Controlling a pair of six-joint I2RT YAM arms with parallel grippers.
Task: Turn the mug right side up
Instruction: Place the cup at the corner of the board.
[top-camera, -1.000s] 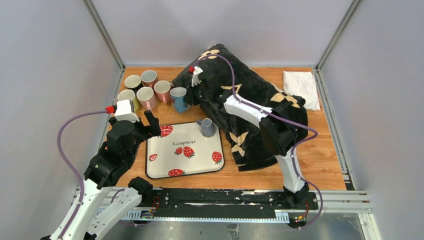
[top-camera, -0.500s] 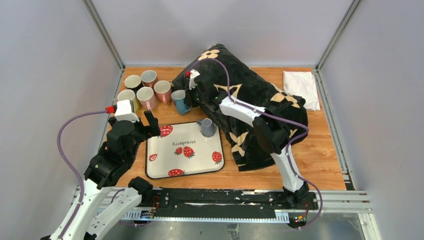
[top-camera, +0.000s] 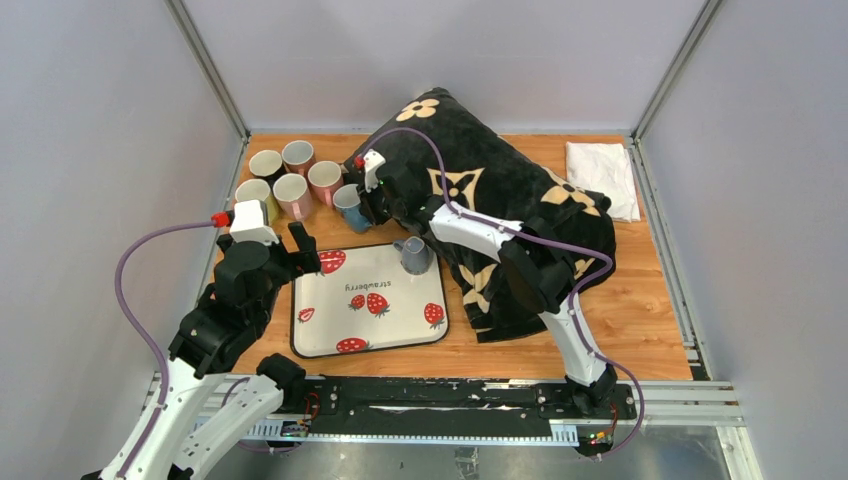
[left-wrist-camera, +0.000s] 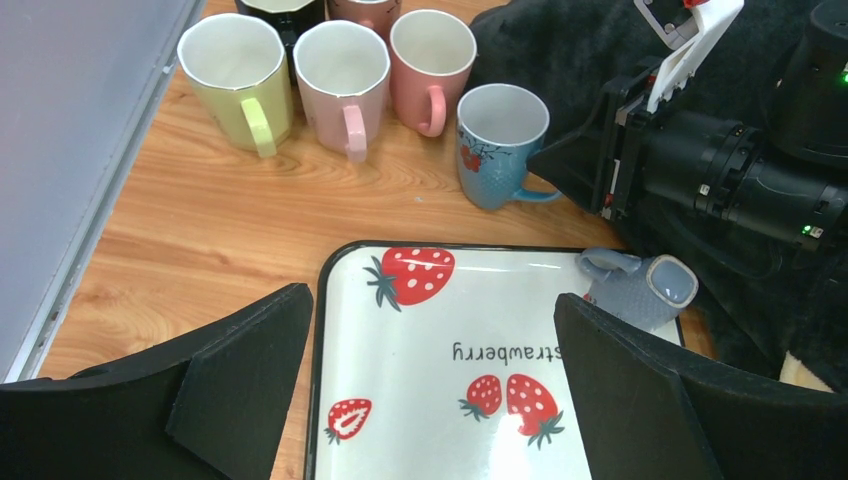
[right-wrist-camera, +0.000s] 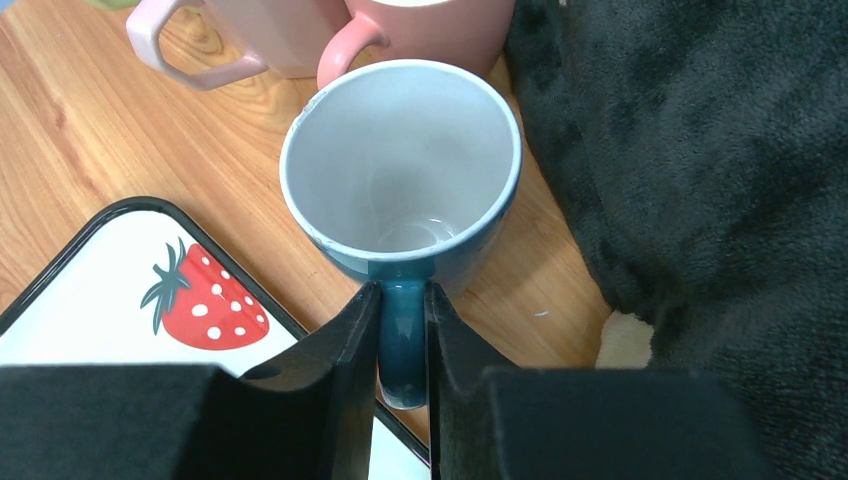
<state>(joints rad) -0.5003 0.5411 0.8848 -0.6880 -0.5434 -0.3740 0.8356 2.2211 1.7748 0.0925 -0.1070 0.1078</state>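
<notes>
A blue mug stands mouth up beside the row of mugs, its white inside showing. My right gripper is shut on its dark blue handle, reaching in from the blanket side. The blue mug tilts slightly, and I cannot tell whether its base touches the wood. A grey mug rests base up at the far right corner of the strawberry tray, handle to the left. My left gripper hangs open over the tray's far left corner, holding nothing.
Several upright mugs, pink, pale pink and yellow, crowd the far left corner. A black blanket with tan flowers lies heaped right of the tray. A white cloth sits at the far right. Grey walls enclose the table.
My right arm has carried the blue mug a little to the left and nearer, close to the pink mug. The left arm and the grey mug have not moved.
</notes>
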